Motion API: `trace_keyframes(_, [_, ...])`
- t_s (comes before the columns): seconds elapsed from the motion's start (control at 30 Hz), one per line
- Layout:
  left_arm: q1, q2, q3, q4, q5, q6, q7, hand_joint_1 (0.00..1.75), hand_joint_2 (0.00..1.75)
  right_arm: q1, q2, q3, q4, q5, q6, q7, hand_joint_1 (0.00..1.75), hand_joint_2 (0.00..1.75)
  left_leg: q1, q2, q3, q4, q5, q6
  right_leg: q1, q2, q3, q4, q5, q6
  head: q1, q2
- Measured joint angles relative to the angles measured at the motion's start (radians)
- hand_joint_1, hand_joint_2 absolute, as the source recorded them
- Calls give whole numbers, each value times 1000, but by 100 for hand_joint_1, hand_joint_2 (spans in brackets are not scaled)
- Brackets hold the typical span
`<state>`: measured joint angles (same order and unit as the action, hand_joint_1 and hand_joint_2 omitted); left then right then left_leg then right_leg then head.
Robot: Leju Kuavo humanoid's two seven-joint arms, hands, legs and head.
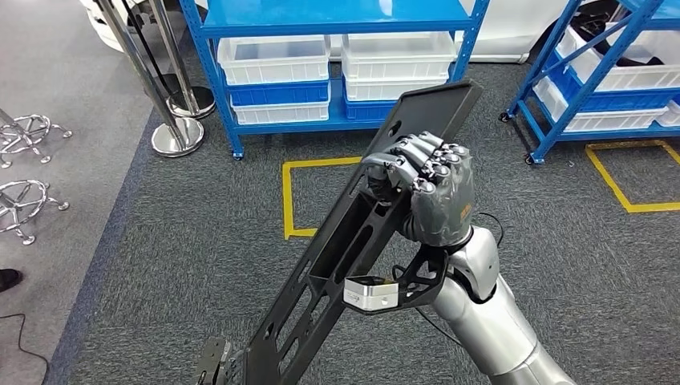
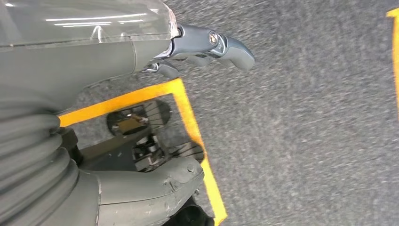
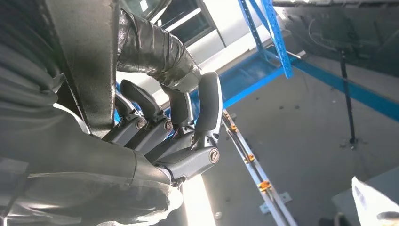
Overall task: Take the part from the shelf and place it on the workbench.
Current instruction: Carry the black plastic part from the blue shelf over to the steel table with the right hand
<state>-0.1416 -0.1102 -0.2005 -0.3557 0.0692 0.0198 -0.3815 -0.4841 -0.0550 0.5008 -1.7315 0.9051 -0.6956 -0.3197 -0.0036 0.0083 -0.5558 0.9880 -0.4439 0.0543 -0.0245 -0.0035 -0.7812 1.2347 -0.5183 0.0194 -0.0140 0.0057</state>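
The part (image 1: 437, 108) is a long black flat bracket with slots, held slanting up over the grey carpet, its upper end toward the blue shelf (image 1: 337, 120). My right hand (image 1: 429, 188) grips it around the upper half, fingers wrapped over its edge. In the right wrist view the fingers (image 3: 188, 141) curl around the dark part (image 3: 89, 61). My left hand (image 2: 94, 52) hangs over the floor, its fingers (image 2: 221, 44) and thumb (image 2: 155, 188) apart with nothing between them.
White and blue bins (image 1: 277, 60) fill the shelf ahead. A second blue shelf (image 1: 561, 88) stands at the right. Yellow tape squares (image 1: 287, 196) mark the carpet. Chrome stanchions (image 1: 176, 132) and chair bases (image 1: 24, 200) stand at the left, beside a person's shoe (image 1: 8, 279).
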Motion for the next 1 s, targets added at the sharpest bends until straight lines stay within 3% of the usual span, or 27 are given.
trace_keyframes(0.03, [0,0,0,0,0,1,-2,0,175,0,0,0,3,9,0,5,175,175,-2,0,-18,1,12,0,1,1,-5,54,-14,1,0,0])
trace_keyframes(0.1, [1,0,-1,1,1,5,-7,0,175,0,0,0,10,28,0,12,175,175,-6,1,-54,3,36,-2,3,1,27,81,25,-2,0,0])
trace_keyframes(0.13, [1,0,-1,2,2,8,-9,0,175,-1,0,0,13,38,0,15,175,175,-7,2,-69,5,46,-5,4,1,70,44,49,-6,0,0])
trace_keyframes(0.17, [2,-1,-2,2,2,11,-11,0,175,-2,0,0,15,46,0,17,175,175,-7,2,-83,10,55,-8,7,0,128,-20,53,-12,0,0])
trace_keyframes(0.23, [2,-2,-2,2,3,15,-14,0,175,-7,0,1,17,52,0,21,175,175,-9,2,-101,23,66,-16,13,-2,227,-153,16,-20,-1,0])
trace_keyframes(0.3, [2,-3,-3,3,4,18,-18,0,175,-12,0,1,18,45,-1,25,175,175,-9,2,-106,29,75,-28,18,-3,258,-207,-10,-26,0,0])
trace_keyframes(0.37, [3,-4,-4,3,6,20,-21,0,175,-14,-1,2,20,29,4,28,175,175,-5,1,-114,39,71,-41,15,-4,254,-212,2,-37,0,0])
trace_keyframes(0.4, [3,-4,-5,4,8,22,-22,0,175,-15,-1,3,20,18,10,29,175,175,-3,0,-124,63,51,-47,13,-5,250,-214,9,-44,-1,0])
trace_keyframes(0.5, [6,-4,-5,4,13,25,-25,0,175,-16,-2,9,20,-16,29,25,175,175,6,-2,-189,235,-57,-64,12,-7,231,-214,27,-51,-1,0])
trace_keyframes(0.57, [8,-4,-6,4,14,25,-25,0,175,-16,-5,16,20,-30,34,12,175,175,11,-2,-207,309,-81,-71,12,-6,219,-211,34,-48,-1,0])
trace_keyframes(0.6, [9,-4,-6,5,14,25,-26,0,175,-16,-8,20,20,-32,36,7,175,175,13,-2,-189,292,-66,-72,11,-6,215,-210,36,-46,-1,0])
trace_keyframes(0.67, [9,-4,-6,5,14,25,-26,0,175,-18,-13,24,20,-36,41,2,175,175,15,-2,-110,168,-16,-69,11,-6,213,-208,39,-42,-1,0])
trace_keyframes(0.73, [7,-4,-8,5,14,25,-27,0,175,-22,-18,27,18,-48,48,-3,175,175,11,-4,-44,59,8,-59,12,-5,210,-208,42,-34,-1,0])
trace_keyframes(0.83, [6,-4,-12,5,13,25,-28,0,175,-25,-23,32,13,-70,55,-10,175,175,6,-3,-29,26,7,-39,11,-3,207,-212,48,-17,-1,0])
trace_keyframes(0.9, [4,-5,-14,5,13,25,-29,0,175,-27,-29,34,8,-76,56,-12,175,175,9,2,-26,13,14,-24,11,-1,197,-191,32,-7,0,0])
trace_keyframes(0.93, [3,-6,-15,5,12,25,-29,0,175,-28,-32,36,6,-78,57,-13,175,175,10,6,-25,8,17,-17,11,1,179,-153,8,-5,0,0])
trace_keyframes(1.0, [2,-6,-18,5,11,23,-30,0,175,-28,-39,39,3,-82,59,-14,175,175,6,15,-27,7,18,-9,11,2,114,-24,-53,-5,0,0])
